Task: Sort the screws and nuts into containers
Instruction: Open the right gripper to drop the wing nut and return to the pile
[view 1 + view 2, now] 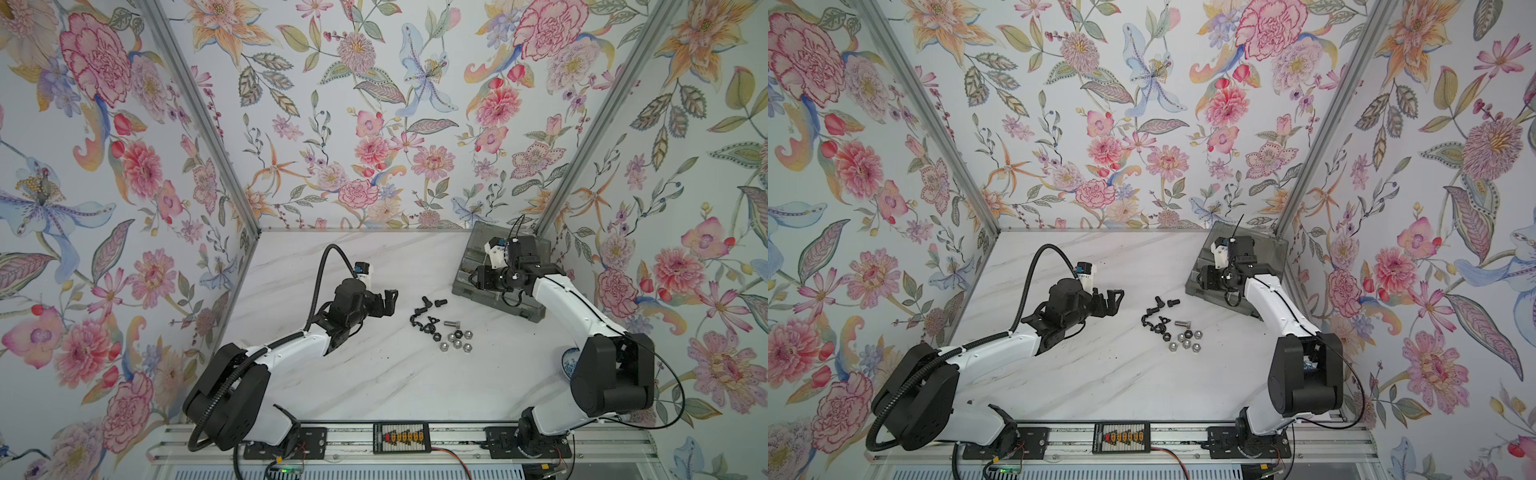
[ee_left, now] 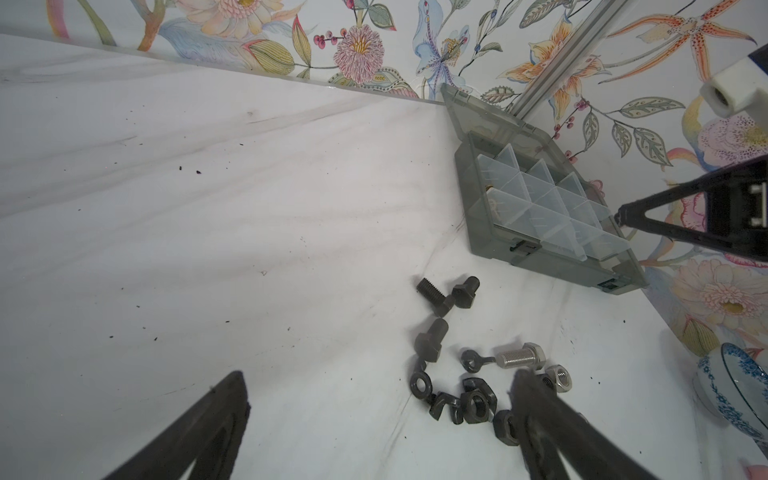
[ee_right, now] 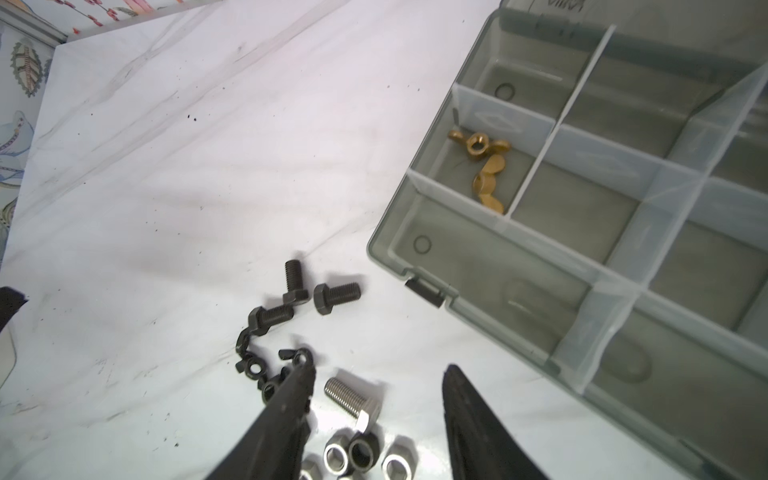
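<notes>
Several black screws [image 1: 432, 303] and one silver hex-head screw [image 1: 450, 323] lie loose on the marble table, mid-right. Silver nuts [image 1: 457, 340] cluster just in front of them, with black nuts [image 2: 478, 401] and black wing nuts [image 3: 249, 365] beside. The smoky-grey organiser box [image 1: 490, 297], whose compartments are the containers, stands open at the back right. One compartment holds brass wing nuts [image 3: 484, 166]. My right gripper [image 1: 476, 278] hangs open over the box's near-left corner, empty [image 3: 378, 368]. My left gripper [image 1: 388, 301] is open and empty, just left of the pile [image 2: 378, 386].
A blue-and-white patterned bowl [image 1: 569, 363] sits at the right edge, mostly hidden behind my right arm's elbow. The box's lid [image 2: 469, 112] leans back against the corner post. Floral walls close in the table on three sides. Dark specks dot the marble.
</notes>
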You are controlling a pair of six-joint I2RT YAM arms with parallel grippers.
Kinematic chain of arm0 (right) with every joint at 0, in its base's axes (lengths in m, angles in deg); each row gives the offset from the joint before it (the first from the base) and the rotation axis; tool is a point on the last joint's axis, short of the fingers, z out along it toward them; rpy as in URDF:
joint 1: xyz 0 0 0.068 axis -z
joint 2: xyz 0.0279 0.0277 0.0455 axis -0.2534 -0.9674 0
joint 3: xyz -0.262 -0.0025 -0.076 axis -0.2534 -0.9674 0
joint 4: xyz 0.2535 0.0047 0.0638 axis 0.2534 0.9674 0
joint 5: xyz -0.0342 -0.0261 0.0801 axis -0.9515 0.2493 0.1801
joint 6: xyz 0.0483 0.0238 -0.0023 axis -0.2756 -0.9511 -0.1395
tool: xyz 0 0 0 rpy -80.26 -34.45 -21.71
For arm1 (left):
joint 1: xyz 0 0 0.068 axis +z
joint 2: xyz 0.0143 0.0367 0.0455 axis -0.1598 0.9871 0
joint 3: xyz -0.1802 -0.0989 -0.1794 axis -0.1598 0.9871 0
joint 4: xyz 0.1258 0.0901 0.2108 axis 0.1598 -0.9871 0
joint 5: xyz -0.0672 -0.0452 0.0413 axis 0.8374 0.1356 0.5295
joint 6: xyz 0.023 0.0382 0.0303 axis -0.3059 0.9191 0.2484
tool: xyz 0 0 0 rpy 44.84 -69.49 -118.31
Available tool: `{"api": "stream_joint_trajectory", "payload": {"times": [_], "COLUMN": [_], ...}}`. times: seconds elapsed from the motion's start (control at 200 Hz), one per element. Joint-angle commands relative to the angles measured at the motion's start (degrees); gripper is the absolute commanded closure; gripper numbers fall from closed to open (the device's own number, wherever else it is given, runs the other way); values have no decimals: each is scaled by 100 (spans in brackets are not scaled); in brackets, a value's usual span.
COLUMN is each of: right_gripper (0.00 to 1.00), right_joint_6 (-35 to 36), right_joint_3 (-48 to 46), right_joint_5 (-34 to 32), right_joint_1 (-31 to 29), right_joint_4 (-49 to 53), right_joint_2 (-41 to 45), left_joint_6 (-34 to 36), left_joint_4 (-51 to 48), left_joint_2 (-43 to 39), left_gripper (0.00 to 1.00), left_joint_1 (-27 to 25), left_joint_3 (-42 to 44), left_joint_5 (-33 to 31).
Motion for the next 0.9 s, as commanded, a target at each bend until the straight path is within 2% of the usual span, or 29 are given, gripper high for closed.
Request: {"api": "stream_joint_trajectory", "payload": {"times": [0.0,0.165,0.425,0.666,0.896], "right_gripper": [45,44,44,46,46], "right_joint_6": [-250,-350,-310,151,474], "right_joint_3": [-441,-941,-1246,-1200,-1084], "right_joint_5": [-79,-361,-426,-467,-226], "right_joint_1": [-285,-748,-1094,-1489,-1852], "right_joint_4": [107,102,-54,-435,-807], "right_joint_2": [434,744,559,292,-91], "left_joint_6": [-108,-124,-145,-158,-185], "left_joint_4": [172,191,211,176,151], "left_joint_2": [62,56,-17,-60,-96], "left_gripper": [1,1,1,1,1], "left_joint_1": [-64,-67,-63,-64,-64], "left_joint_3": [-23,27,139,213,275], "left_joint_5": [152,210,196,188,130]}}
